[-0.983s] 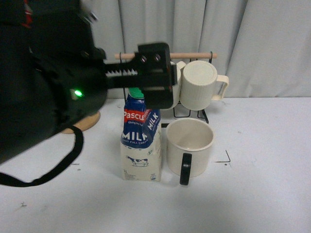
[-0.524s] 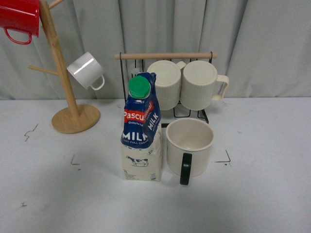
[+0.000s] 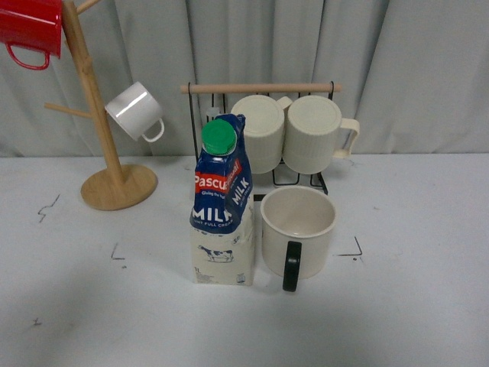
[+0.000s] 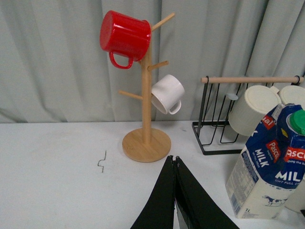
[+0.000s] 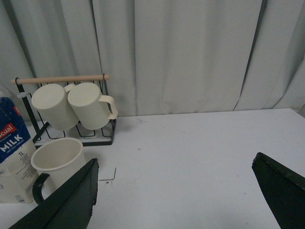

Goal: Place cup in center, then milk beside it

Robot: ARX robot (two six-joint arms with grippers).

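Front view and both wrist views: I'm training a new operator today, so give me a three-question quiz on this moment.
1. True or false: the milk stands upright.
2. The cup handle is A) cream B) black C) red?
3. Which gripper is open?

Key: 1 true. 2 B. 3 The right gripper, fingers wide apart; the left gripper is shut, holding nothing.
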